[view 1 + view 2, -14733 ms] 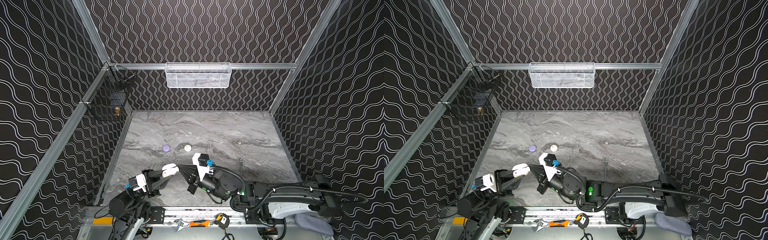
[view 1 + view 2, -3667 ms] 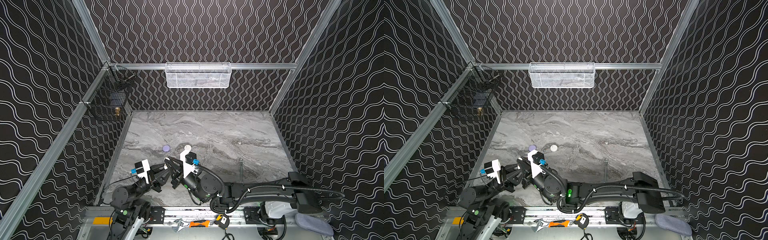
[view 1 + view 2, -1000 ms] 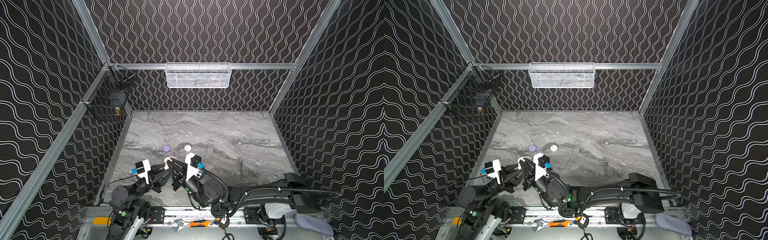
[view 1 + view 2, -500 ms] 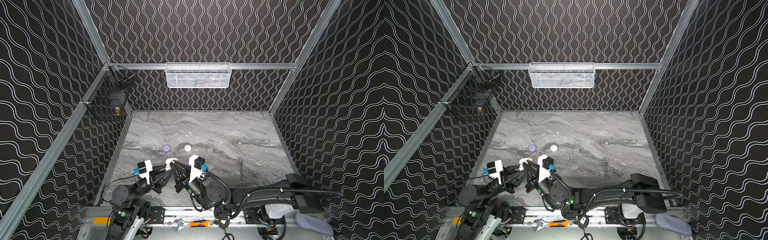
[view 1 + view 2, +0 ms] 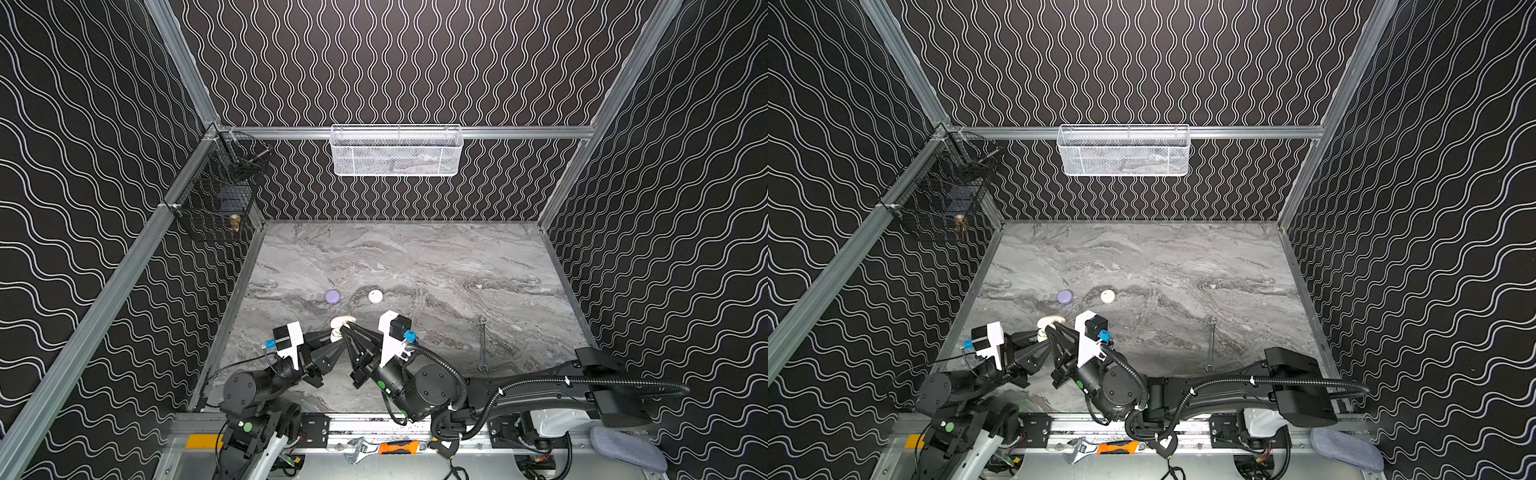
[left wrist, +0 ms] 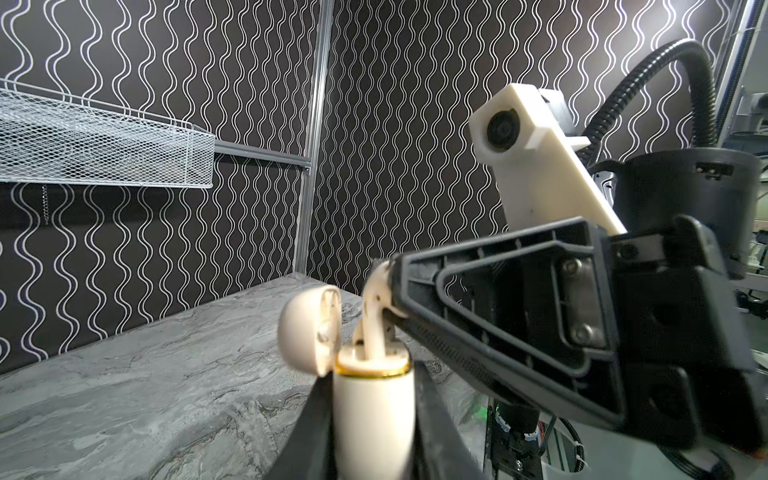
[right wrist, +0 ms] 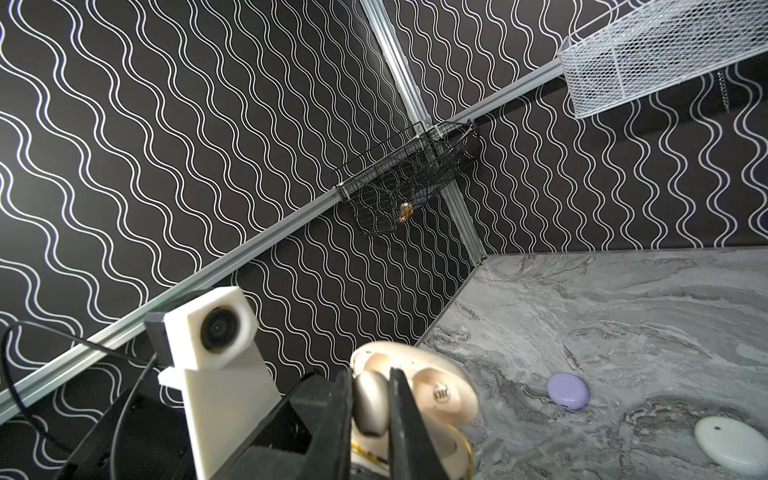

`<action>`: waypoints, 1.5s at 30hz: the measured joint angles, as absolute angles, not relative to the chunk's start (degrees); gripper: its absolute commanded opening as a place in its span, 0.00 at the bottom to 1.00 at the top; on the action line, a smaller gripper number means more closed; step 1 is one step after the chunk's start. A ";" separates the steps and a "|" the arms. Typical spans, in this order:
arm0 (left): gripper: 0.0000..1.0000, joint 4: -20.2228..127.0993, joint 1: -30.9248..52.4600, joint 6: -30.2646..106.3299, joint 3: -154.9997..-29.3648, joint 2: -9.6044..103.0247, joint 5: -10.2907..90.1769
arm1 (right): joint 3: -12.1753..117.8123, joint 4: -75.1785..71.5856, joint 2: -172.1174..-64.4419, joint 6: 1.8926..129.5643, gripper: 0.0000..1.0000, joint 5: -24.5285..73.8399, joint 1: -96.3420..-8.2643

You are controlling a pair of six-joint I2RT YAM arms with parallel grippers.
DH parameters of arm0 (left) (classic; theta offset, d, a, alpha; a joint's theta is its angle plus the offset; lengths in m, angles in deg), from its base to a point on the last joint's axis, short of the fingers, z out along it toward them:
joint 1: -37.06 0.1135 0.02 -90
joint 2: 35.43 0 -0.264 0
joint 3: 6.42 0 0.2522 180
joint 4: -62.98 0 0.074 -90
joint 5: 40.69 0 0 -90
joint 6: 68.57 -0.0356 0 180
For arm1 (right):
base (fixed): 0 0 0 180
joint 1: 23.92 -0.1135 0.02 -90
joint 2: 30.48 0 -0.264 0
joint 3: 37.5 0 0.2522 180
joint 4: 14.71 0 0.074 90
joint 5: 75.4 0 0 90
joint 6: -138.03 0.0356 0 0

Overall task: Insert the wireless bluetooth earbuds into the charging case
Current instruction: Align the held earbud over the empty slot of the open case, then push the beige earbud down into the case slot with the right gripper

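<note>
A cream charging case with its lid hinged open is held upright high above the near left of the table, with my left gripper shut on its body. My right gripper is shut on a cream earbud. In the left wrist view the earbud has its stem down in the case's top opening. In both top views the case shows between the left gripper and the right gripper, whose tips meet there.
A shut lavender case and a shut white case lie on the marble table just beyond the grippers. A steel wrench lies to the right. A white mesh basket and a black wire basket hang on the walls.
Both grippers have drifted slightly to the right together, with the earbud staying over the open case. Both grips are unchanged.
</note>
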State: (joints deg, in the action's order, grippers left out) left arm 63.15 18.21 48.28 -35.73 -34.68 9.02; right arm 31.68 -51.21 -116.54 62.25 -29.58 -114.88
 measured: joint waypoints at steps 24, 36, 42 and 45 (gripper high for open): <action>0.00 68.07 18.23 49.13 -34.03 -34.70 8.19 | 34.66 -53.54 -118.27 56.98 0.00 -29.62 -114.94; 0.00 68.97 18.25 49.63 -33.96 -34.68 8.06 | 35.03 -53.50 -119.21 57.74 0.00 -29.65 -114.94; 0.00 68.62 18.25 49.63 -33.96 -34.68 7.99 | 35.03 -53.15 -119.21 59.49 0.00 -29.27 -114.94; 0.00 68.33 18.25 49.63 -33.96 -34.68 7.99 | 34.53 -53.09 -118.92 60.59 0.00 -29.14 -114.94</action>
